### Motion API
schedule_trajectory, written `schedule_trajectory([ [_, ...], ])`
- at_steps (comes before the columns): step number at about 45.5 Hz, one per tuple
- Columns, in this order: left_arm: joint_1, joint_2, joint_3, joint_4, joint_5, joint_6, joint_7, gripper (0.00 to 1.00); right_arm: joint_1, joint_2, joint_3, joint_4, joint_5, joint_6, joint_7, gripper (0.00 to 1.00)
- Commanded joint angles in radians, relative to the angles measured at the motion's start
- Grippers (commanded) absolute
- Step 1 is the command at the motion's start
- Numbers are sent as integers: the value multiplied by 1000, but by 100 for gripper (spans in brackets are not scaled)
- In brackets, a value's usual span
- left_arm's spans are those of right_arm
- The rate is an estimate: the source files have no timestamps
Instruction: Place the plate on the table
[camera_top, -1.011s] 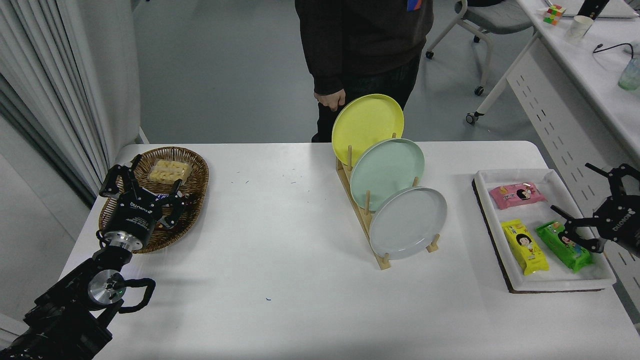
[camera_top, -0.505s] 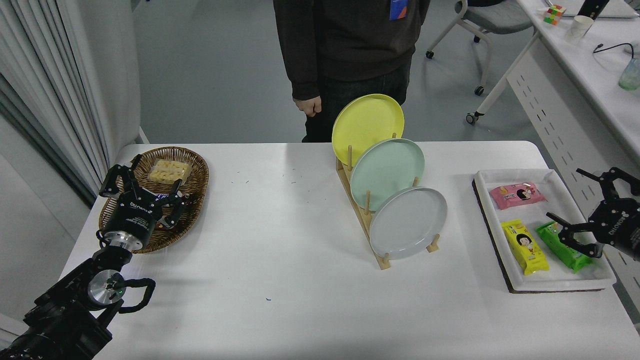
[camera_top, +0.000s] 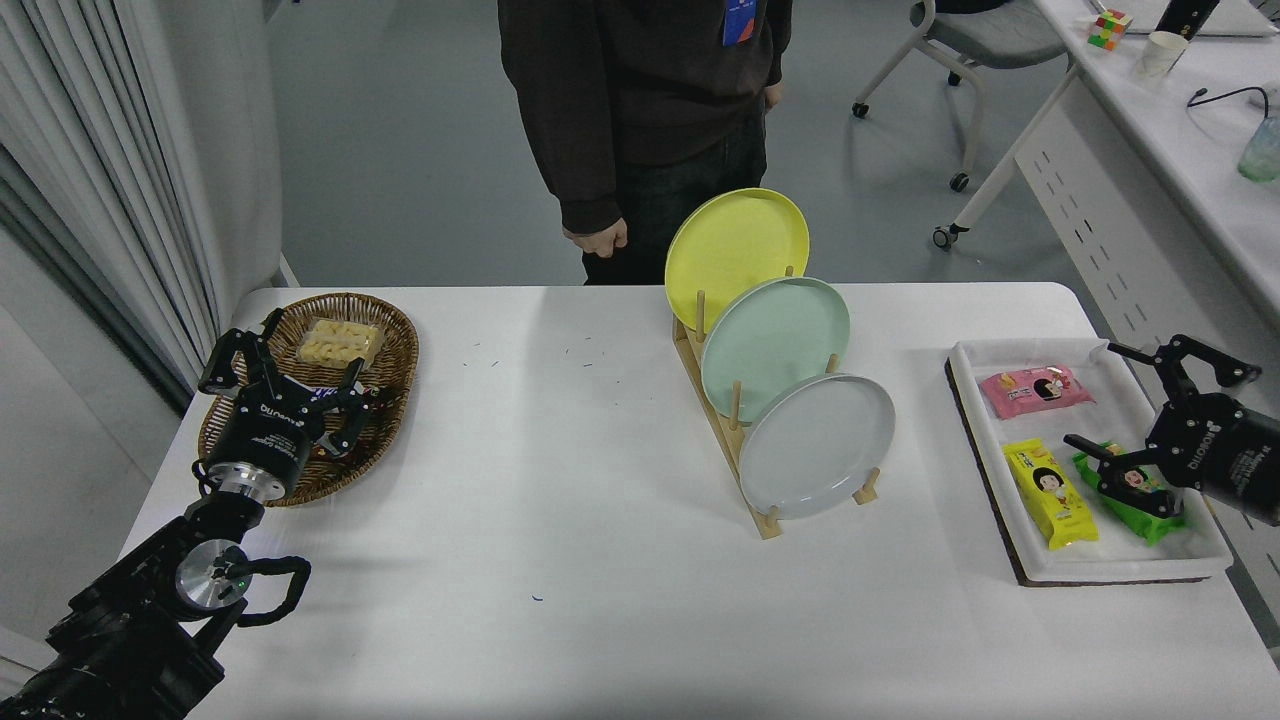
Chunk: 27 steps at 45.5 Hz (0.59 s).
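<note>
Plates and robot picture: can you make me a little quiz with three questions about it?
1. True or false: the pale grey plate lies flat on the table.
2. Which plate stands farthest back in the wooden rack: a) mint-green plate b) yellow plate c) grey?
3. The open right gripper hovers over the white ____.

Key: 1 false, it stands in the rack. 2 b. 3 tray.

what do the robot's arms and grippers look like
Both arms are black. The left gripper has thin black linkage fingers, white lettering on its round body, a silver wrist ring and a looped black cable. The right gripper has matching black fingers and white lettering.
</note>
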Motion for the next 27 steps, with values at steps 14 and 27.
schedule_trajectory([
  [14, 0, 0, 0, 0, 0, 0, 0, 98, 7, 12, 41, -8, -33, 6, -1, 100],
  [27, 0, 0, 0, 0, 0, 0, 0, 98, 20, 12, 61, -10, -55, 19, 1, 100],
])
